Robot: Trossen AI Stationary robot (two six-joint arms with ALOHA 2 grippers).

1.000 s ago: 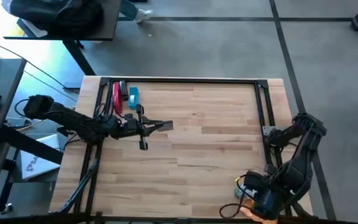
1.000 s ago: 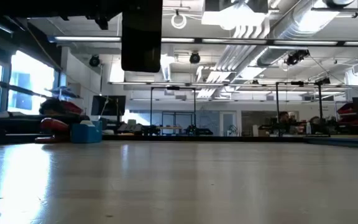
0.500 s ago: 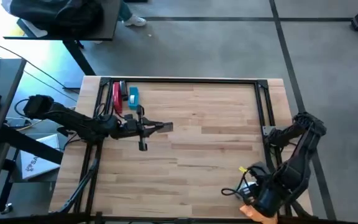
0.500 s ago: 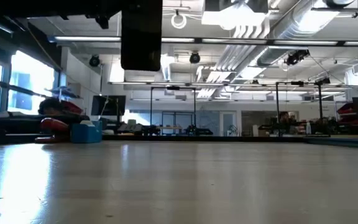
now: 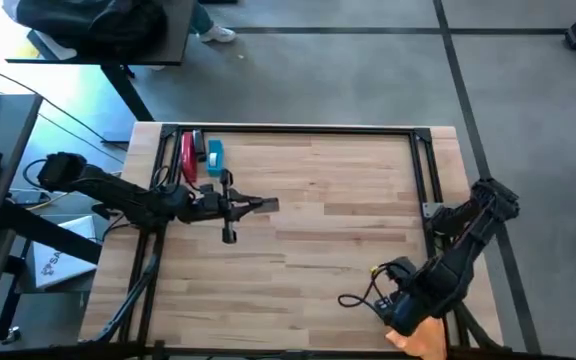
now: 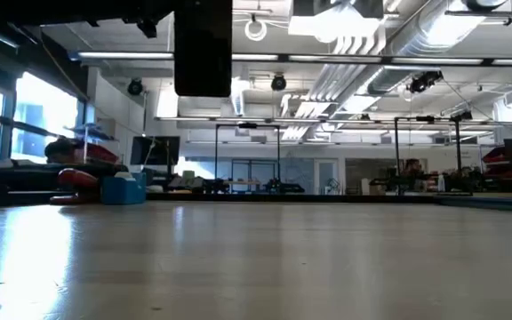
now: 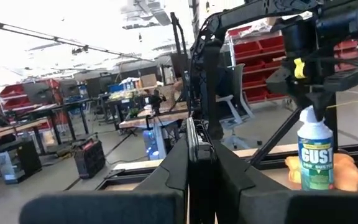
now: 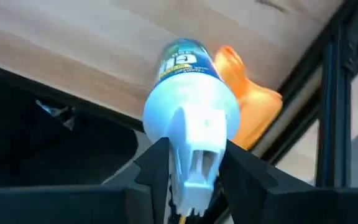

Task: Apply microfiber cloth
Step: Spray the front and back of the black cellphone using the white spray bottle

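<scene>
Right gripper [image 8: 188,163]: fingers pinching white spray bottle [image 8: 191,118], now shifted inward along near table edge; small bright-orange microfiber cloth [image 5: 430,337] lies uncovered there, untouched. Left gripper [image 5: 268,203]: fingers pressed together, waiting mid-table.

Looking straight down over the pale wooden plank table [image 5: 318,220], skimming level across it toward the room, riding each wrist close, both wrist views sharing the white spray bottle [image 7: 315,155].

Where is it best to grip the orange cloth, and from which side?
Probably pinch the microfiber cloth at its raised, bunched fold, coming from above on the side away from the spray bottle, which the right end effector holds beside it. The left end effector waits farther left.
</scene>
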